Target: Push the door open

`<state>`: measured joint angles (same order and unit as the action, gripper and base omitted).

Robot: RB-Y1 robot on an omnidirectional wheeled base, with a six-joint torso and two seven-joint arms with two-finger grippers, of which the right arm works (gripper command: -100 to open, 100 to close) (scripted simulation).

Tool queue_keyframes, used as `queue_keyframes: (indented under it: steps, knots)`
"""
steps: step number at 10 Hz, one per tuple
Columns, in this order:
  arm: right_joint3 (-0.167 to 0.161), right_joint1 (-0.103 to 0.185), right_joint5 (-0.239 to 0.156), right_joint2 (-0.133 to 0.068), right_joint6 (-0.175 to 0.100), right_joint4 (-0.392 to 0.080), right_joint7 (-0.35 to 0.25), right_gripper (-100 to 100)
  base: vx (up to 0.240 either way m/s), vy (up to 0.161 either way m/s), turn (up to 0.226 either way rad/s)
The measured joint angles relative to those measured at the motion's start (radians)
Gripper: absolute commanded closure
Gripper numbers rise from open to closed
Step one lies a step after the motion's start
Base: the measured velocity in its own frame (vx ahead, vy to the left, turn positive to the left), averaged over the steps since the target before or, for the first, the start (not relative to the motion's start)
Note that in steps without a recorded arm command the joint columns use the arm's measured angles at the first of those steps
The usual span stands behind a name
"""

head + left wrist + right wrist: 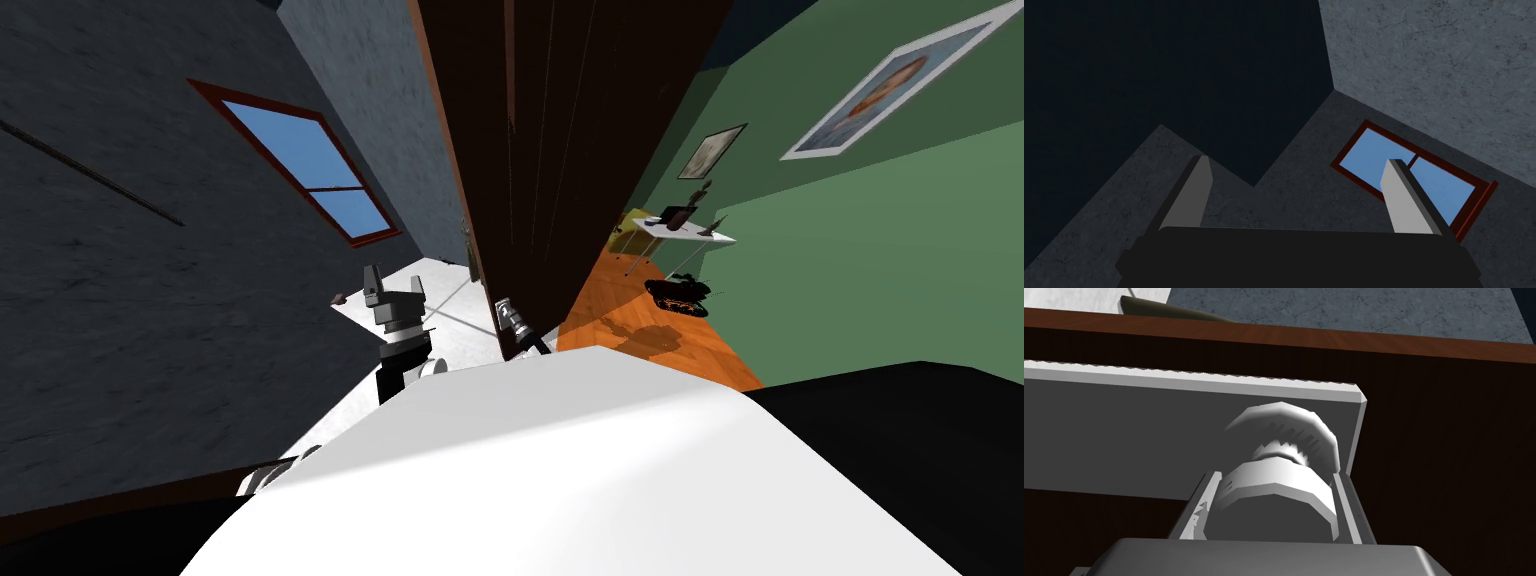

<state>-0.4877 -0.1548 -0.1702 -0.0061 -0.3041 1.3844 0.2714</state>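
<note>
Grey walls (150,300) on my left, a green room (880,270) on my right, and between them the dark brown door (560,150), seemingly ajar. Nearest, the right gripper (1274,480) clamps the door's grey knob (1274,503); the left gripper (1298,161) hangs spread wide, idle. A push off-line could slide the fingers (1351,508) off the knob.

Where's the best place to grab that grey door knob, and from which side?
Grip the knob across the sides of its round front drum, coming straight at the door. It stands out from the flat plate on a narrower neck, so fingers can straddle it, as the right gripper does now.
</note>
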Motion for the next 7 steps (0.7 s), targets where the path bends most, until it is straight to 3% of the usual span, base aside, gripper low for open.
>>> queue_keyframes:
  steps: [5,7]
  knots:
    - [-0.076,-0.07,-0.026,-0.019,-0.004,0.065,0.055,100,0.196,0.103,-0.216]
    - [-0.106,-0.103,-0.037,-0.016,-0.013,0.086,0.077,100,0.171,0.123,-0.214]
